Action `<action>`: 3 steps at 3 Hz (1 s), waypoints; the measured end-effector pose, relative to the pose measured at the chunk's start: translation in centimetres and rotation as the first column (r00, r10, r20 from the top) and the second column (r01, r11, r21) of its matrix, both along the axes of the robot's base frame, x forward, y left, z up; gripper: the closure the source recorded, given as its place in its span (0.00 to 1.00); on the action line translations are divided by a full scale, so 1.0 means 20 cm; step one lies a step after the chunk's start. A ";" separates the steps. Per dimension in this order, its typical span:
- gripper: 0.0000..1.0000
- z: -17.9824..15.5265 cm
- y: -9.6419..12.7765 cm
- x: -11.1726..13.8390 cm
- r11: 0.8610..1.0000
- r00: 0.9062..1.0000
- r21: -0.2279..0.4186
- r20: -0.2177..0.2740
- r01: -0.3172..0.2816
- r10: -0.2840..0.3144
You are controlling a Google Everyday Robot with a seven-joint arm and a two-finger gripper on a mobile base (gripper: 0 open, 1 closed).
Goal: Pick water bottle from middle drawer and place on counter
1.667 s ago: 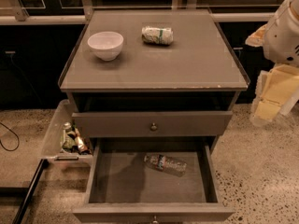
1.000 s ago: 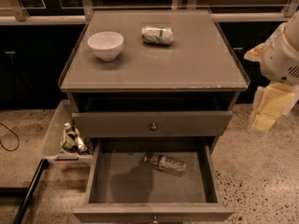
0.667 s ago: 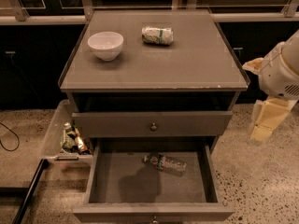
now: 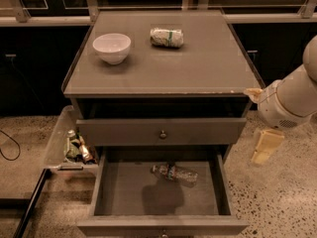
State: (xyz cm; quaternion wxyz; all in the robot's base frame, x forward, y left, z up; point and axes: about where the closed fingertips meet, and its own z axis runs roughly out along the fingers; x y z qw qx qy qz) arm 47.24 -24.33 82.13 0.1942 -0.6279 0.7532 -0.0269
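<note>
The gripper [image 4: 266, 145] hung at 4 o'clock, right of the middle drawer [image 4: 100, 182], its top hidden behind the pale wrist of the arm [image 4: 292, 98]. The arm itself ran off the frame at 3 o'clock. At 6 o'clock the drawer's front was cut by the bottom edge. The water bottle [image 4: 174, 173] had a label too blurred to read. At 8 o'clock, the small bottles [image 4: 79, 150] in the side bin [image 4: 54, 143] were too jumbled to count.

The counter [image 4: 198, 68] is glossy grey, the middle drawer [image 4: 124, 187] matt grey-brown wood. The water bottle [image 4: 174, 173] is clear plastic. At the drawer's two o'clock, the gripper [image 4: 265, 146] is smooth cream plastic. The bowl [image 4: 112, 47] is glossy white.
</note>
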 end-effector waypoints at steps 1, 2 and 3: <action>0.00 0.00 0.00 0.00 1.000 1.000 0.000 0.000 0.000 0.000; 0.00 -0.20 0.02 0.02 1.000 0.999 0.014 -0.029 0.024 -0.024; 0.00 -0.58 0.04 0.06 0.997 0.992 0.041 -0.106 0.071 -0.067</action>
